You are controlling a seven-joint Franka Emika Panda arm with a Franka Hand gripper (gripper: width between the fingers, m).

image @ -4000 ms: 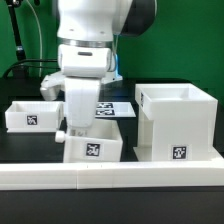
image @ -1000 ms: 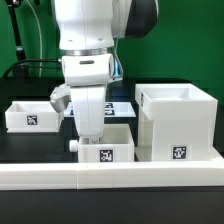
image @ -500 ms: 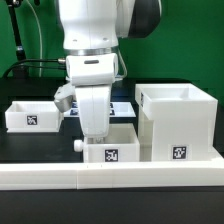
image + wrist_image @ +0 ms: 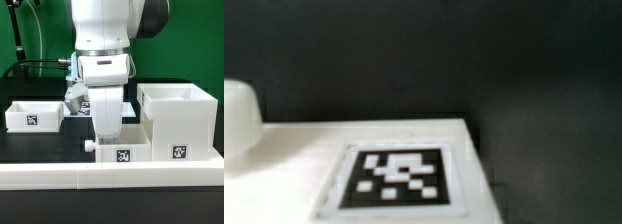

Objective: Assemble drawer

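Note:
In the exterior view my gripper (image 4: 105, 137) reaches straight down into a small white knobbed tray (image 4: 124, 152) and is shut on its wall. The fingertips are hidden inside the tray. The tray sits on the black table with its tagged front toward the camera and its knob (image 4: 88, 145) pointing to the exterior view's left. Its other side stands close against the tall white casing (image 4: 180, 125). A second small tray (image 4: 30, 115) rests at the far left. The wrist view shows a tagged white face (image 4: 399, 178) from close up, part of the knob and the black table, with no fingers visible.
A long low white rail (image 4: 60, 178) runs along the table's front edge, just in front of the held tray and the casing. The robot's white arm (image 4: 105, 45) fills the middle of the exterior view and hides what lies behind it.
My gripper has slid the held tray steadily toward the exterior view's right, from mid-table to right beside the casing. The casing and the left tray have not moved.

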